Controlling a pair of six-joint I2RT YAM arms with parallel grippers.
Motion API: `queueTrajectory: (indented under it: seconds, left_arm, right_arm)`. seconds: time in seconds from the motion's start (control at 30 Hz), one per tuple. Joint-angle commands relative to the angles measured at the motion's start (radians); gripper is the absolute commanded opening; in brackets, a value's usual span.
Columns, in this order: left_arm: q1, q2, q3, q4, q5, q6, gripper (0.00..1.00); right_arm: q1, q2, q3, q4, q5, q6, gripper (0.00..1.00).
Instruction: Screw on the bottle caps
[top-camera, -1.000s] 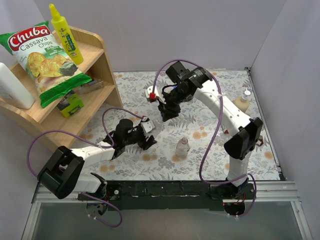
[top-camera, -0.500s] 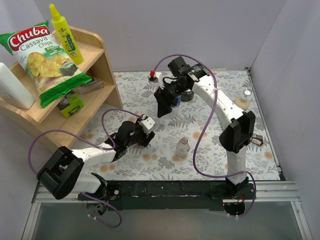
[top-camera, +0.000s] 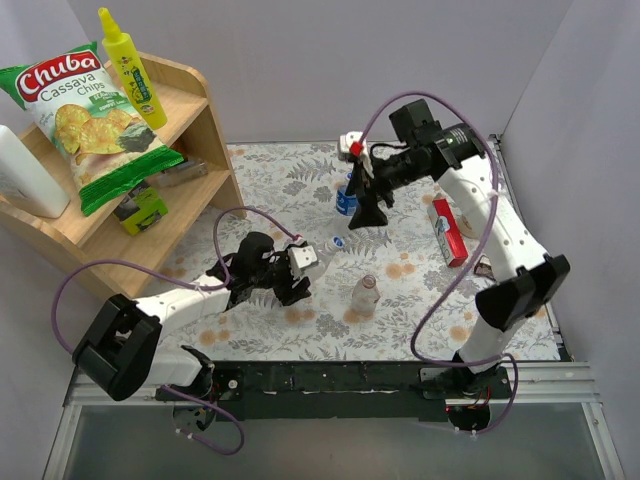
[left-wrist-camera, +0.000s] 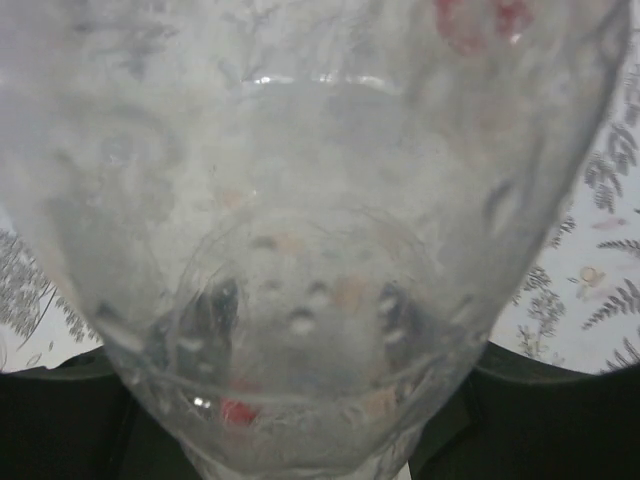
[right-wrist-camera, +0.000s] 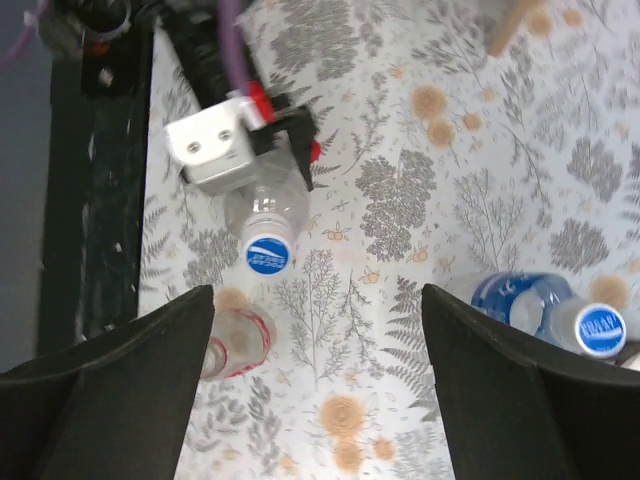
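My left gripper (top-camera: 288, 274) is shut on a clear bottle (top-camera: 318, 256) that lies tilted over the table and fills the left wrist view (left-wrist-camera: 310, 200). A blue cap (top-camera: 337, 241) sits on its neck, also visible from the right wrist camera (right-wrist-camera: 267, 255). My right gripper (top-camera: 372, 208) hangs open and empty above the table (right-wrist-camera: 315, 295), apart from that cap. A blue-labelled bottle (right-wrist-camera: 525, 300) with a blue cap (right-wrist-camera: 600, 330) stands beside it. A small clear bottle (top-camera: 365, 293) with a red neck ring (right-wrist-camera: 235, 345) stands upright and looks uncapped.
A wooden shelf (top-camera: 200, 120) at the left carries a chips bag (top-camera: 85, 115), a yellow squeeze bottle (top-camera: 130, 65) and a green box (top-camera: 140, 210). A red packet (top-camera: 447, 230) lies on the floral table under the right arm. Walls close the back and right.
The right gripper has opened and swung up and to the right, away from the bottle in the left gripper. The blue cap now stays on that bottle. The left arm shifted slightly.
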Motion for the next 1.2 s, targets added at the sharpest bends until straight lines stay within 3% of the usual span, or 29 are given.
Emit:
queueTrajectory:
  seconds: [0.0,0.1,0.2,0.63,0.83,0.87,1.0,1.1,1.17]
  left_arm:
    - [0.016,0.026,0.119,-0.24,0.264,0.17,0.0]
    - [0.016,0.041,0.141,-0.276,0.312,0.19,0.0]
    - [0.016,0.04,0.153,-0.284,0.337,0.205,0.0]
    - [0.016,0.049,0.196,-0.311,0.373,0.261,0.0]
    - [0.016,0.055,0.199,-0.313,0.377,0.264,0.0]
    - [0.016,0.055,0.198,-0.308,0.377,0.264,0.0]
    - [0.016,0.054,0.187,-0.218,0.311,0.193,0.0]
    - [0.016,0.04,0.164,-0.095,0.225,0.118,0.0]
    - [0.014,-0.009,0.103,0.106,0.091,0.008,0.0]
  right_arm:
    - [0.105,-0.184,-0.19,-0.077,0.028,-0.506,0.86]
    - [0.168,-0.256,-0.32,-0.055,0.1,-0.647,0.76]
    - [0.195,-0.291,-0.383,-0.014,0.134,-0.683,0.69]
    - [0.246,-0.31,-0.446,0.035,0.16,-0.769,0.61]
    - [0.254,-0.298,-0.449,0.027,0.176,-0.782,0.49]
    - [0.254,-0.288,-0.446,0.027,0.179,-0.775,0.43]
    - [0.254,-0.233,-0.388,0.015,0.167,-0.678,0.3]
    - [0.252,-0.134,-0.287,-0.005,0.145,-0.455,0.25]
    - [0.247,-0.025,-0.212,-0.046,0.136,-0.255,0.21]
